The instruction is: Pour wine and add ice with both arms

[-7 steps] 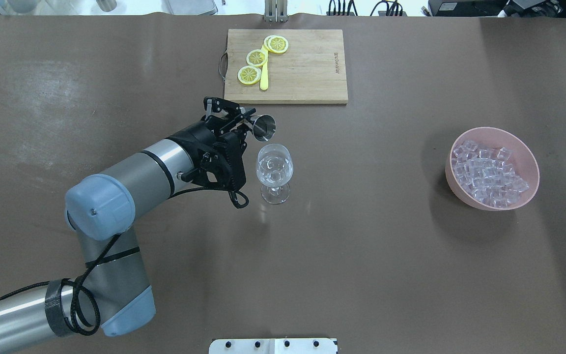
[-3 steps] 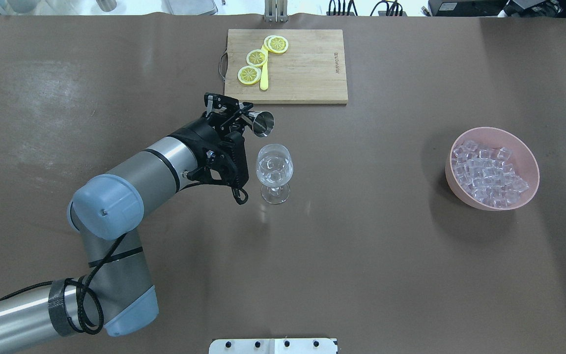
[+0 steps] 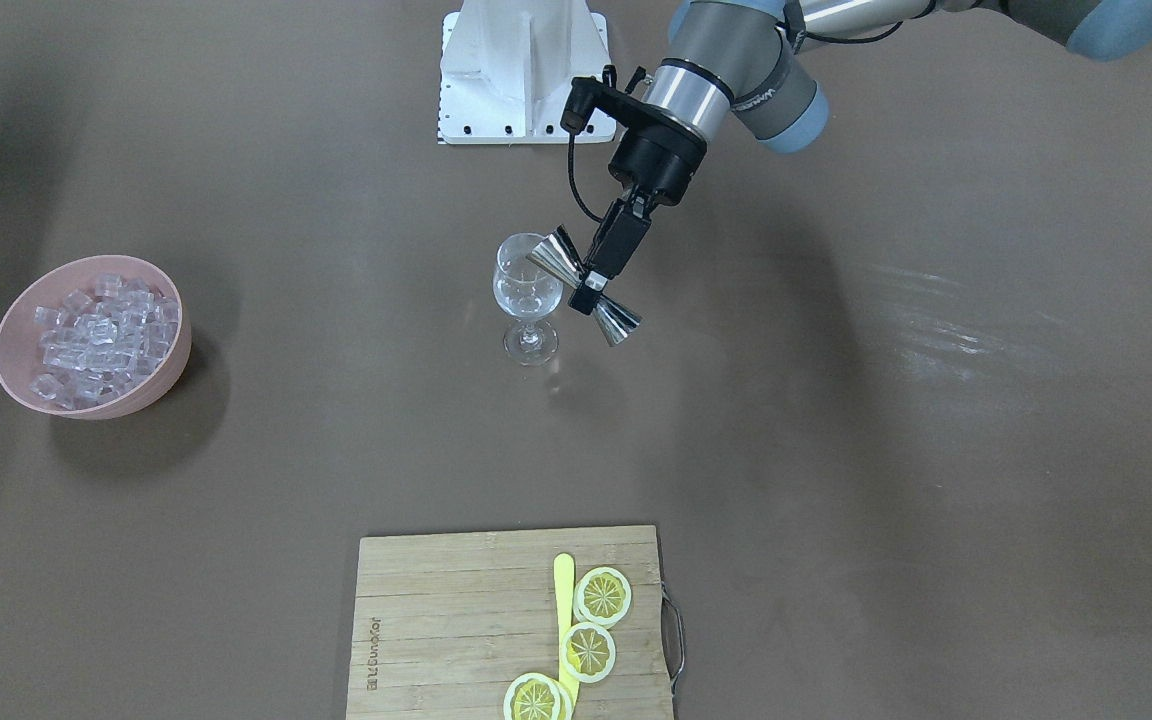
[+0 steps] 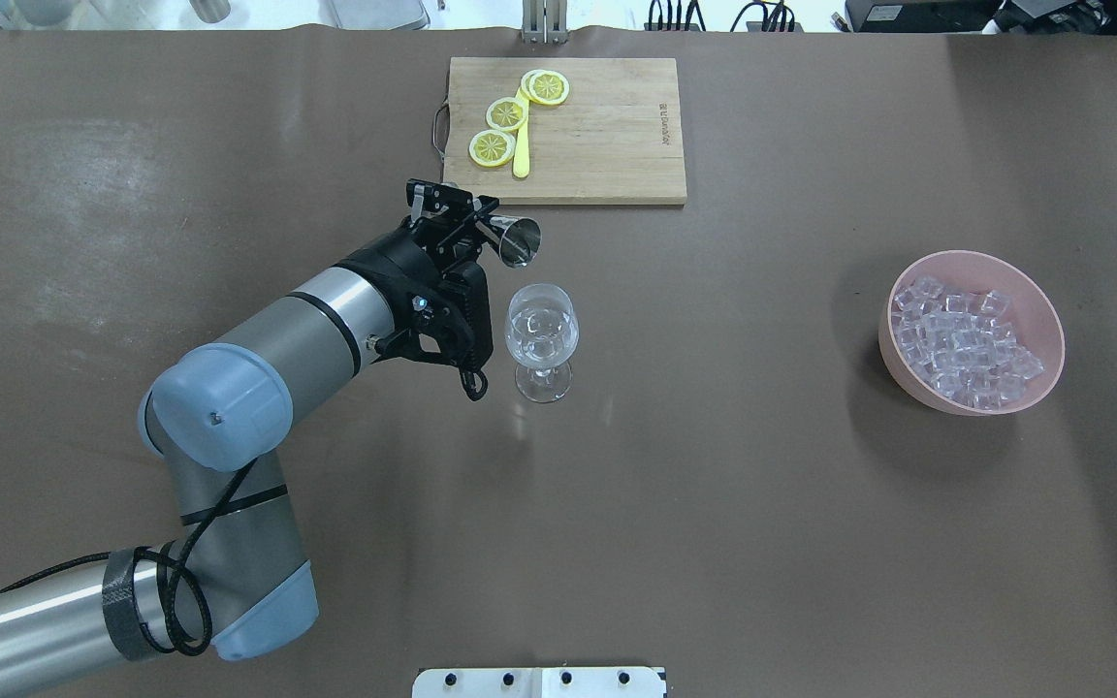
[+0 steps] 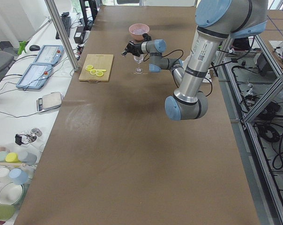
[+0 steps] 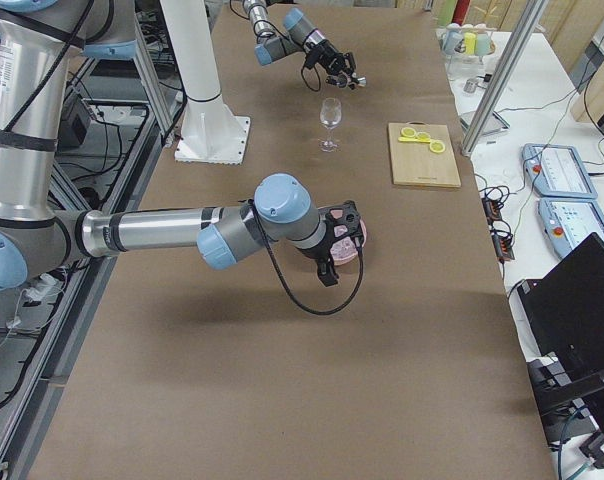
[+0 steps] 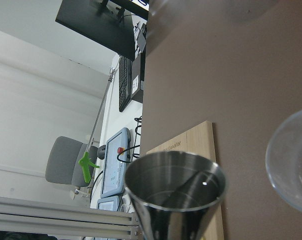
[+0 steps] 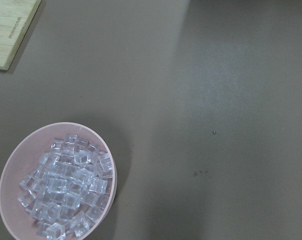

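Observation:
My left gripper [image 4: 479,226] is shut on the waist of a steel jigger [image 4: 520,241], which is tilted on its side just behind the rim of a clear wine glass [image 4: 541,326]. In the front view the gripper [image 3: 588,290] holds the jigger [image 3: 619,322] beside the glass [image 3: 524,292]. The wine is too faint to make out. The left wrist view shows the jigger's mouth [image 7: 175,186] and the glass rim [image 7: 291,160]. Ice cubes [image 4: 961,339] fill a pink bowl [image 4: 910,390] at the right. My right gripper [image 6: 334,238] hangs over that bowl; it is open. The right wrist view shows the ice [image 8: 66,192].
A wooden cutting board [image 4: 607,136] with lemon slices [image 4: 493,147] and a yellow knife [image 4: 521,155] lies at the far edge, just behind the jigger. The white robot base [image 3: 524,70] stands at the near edge.
My left gripper has drawn the jigger slightly back from the glass toward the cutting board, and the elbow has swung a little to the right. Glass and bowl have not moved.

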